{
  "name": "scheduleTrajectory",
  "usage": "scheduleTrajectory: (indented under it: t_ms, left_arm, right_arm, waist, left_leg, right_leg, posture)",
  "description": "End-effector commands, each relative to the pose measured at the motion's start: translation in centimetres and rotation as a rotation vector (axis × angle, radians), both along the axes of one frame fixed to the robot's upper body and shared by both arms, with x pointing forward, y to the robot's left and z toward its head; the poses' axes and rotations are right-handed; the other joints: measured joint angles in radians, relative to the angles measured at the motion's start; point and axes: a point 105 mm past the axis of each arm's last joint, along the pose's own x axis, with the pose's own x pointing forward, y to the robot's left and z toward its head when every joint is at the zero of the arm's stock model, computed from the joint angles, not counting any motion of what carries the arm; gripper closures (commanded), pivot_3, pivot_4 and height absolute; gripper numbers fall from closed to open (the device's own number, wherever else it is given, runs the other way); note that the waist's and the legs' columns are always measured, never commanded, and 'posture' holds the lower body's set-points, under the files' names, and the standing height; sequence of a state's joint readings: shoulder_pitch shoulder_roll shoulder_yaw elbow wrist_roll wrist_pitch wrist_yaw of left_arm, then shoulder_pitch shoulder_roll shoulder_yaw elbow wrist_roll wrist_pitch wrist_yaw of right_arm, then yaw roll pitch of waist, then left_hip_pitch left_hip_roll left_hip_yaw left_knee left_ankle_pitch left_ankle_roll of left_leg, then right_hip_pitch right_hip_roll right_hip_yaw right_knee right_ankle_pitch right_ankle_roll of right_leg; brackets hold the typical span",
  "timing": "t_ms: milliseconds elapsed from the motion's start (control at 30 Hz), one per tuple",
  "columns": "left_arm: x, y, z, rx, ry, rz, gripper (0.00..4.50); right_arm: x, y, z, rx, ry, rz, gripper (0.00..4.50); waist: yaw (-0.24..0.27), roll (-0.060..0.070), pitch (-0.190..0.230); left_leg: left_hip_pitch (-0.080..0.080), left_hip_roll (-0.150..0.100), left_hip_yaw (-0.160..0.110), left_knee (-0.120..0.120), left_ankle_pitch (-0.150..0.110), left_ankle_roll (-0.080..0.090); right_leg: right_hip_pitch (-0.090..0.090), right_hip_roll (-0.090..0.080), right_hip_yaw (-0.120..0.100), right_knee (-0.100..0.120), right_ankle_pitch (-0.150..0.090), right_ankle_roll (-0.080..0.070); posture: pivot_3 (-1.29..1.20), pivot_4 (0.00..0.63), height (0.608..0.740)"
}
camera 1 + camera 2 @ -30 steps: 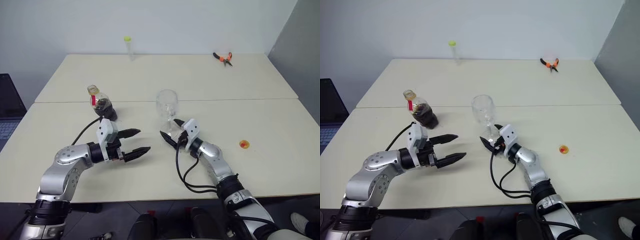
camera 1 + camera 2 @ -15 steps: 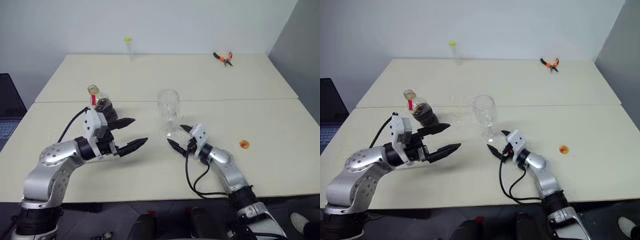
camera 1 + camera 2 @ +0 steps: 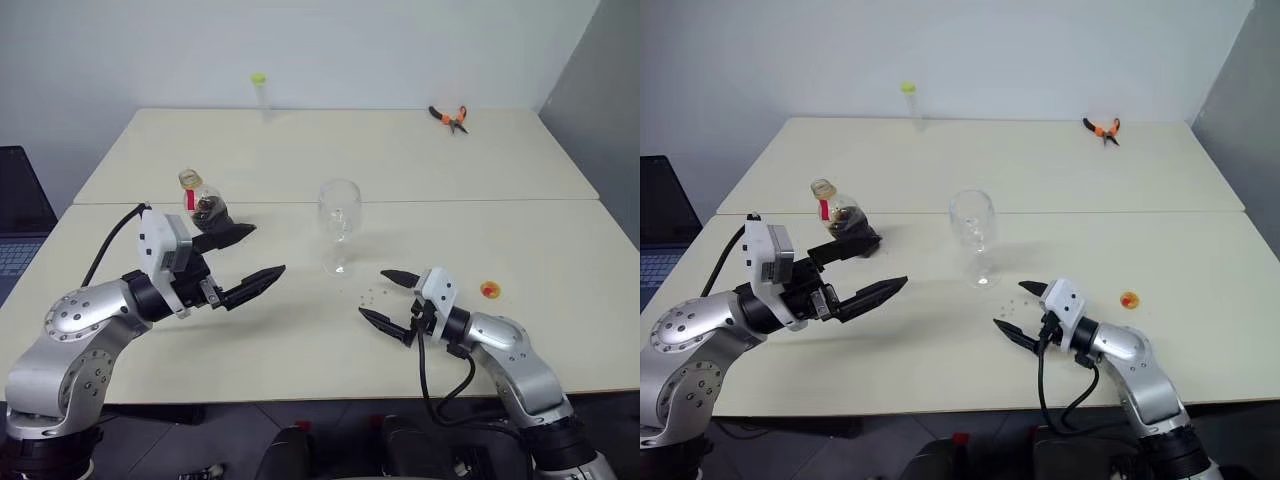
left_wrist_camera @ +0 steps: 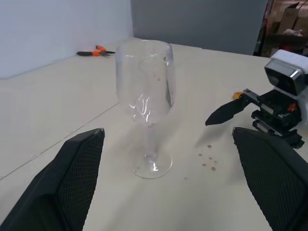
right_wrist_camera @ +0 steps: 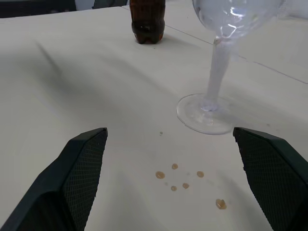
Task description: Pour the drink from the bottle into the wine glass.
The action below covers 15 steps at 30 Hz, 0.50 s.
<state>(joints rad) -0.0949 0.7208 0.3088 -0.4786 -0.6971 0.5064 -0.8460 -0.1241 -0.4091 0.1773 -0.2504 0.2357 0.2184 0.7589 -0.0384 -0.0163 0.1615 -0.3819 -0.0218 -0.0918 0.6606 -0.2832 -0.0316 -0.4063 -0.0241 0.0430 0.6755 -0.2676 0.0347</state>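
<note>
Right wrist view – clear, round-bowled wine glass [image 5: 219, 72], thin stem

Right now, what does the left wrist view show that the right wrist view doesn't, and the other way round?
The left wrist view alone takes in the orange-handled pliers far back on the table, the wine glass's empty bowl with its rim, and the open right gripper with a small orange-red cap just behind it. The right wrist view alone has the base of the bottle, with dark drink in it. Both share the wine glass, standing upright on its foot, the brownish droplets spilled beside it, and the cream table.
</note>
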Motion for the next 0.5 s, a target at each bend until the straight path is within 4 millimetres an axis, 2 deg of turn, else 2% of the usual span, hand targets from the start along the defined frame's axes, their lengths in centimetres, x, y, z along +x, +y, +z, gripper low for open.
scheduleTrajectory:
  t_ms: [33,133,267,500]
  left_arm:
    - [-0.5,0.1,0.7,0.016,-0.029,0.034,0.00]
    - [-0.3,1.0,-0.5,0.002,-0.001,0.126,0.00]
    - [0.4,3.0,-2.0,-0.059,-0.008,0.331,0.00]
    - [3.6,7.0,-5.0,-0.106,-0.026,0.726,0.00]
  right_arm:
    - [-1.2,-0.1,2.5,0.005,-0.048,0.048,0.03]
    - [-2.3,-0.3,3.7,-0.020,-0.043,0.100,0.03]
    - [-3.4,-0.5,5.3,-0.072,-0.070,0.169,0.03]
    - [-4.3,0.8,7.2,-0.072,-0.089,0.261,0.03]
  waist:
    - [0.002,0.000,0.000]
    - [0.004,0.000,0.000]
    - [0.007,0.000,0.000]
    - [0.010,-0.001,0.000]
  left_leg:
    - [0.000,0.000,0.000,0.000,0.000,0.000]
    - [0.000,0.000,0.000,0.000,0.000,0.000]
    - [0.000,0.000,-0.001,0.000,0.000,0.000]
    - [0.000,0.000,-0.003,0.001,0.000,0.000]
  right_leg:
    - [0.000,0.000,0.000,0.000,0.000,0.000]
    - [0.000,0.000,0.000,-0.001,0.000,0.000]
    - [0.001,-0.001,-0.001,-0.002,0.000,0.000]
    - [0.002,-0.003,-0.003,-0.002,0.000,0.000]
  posture:
    - [0.00,0.150,0.740]
    - [0.00,0.150,0.740]
    - [0.00,0.150,0.740]
    - [0.00,0.150,0.740]
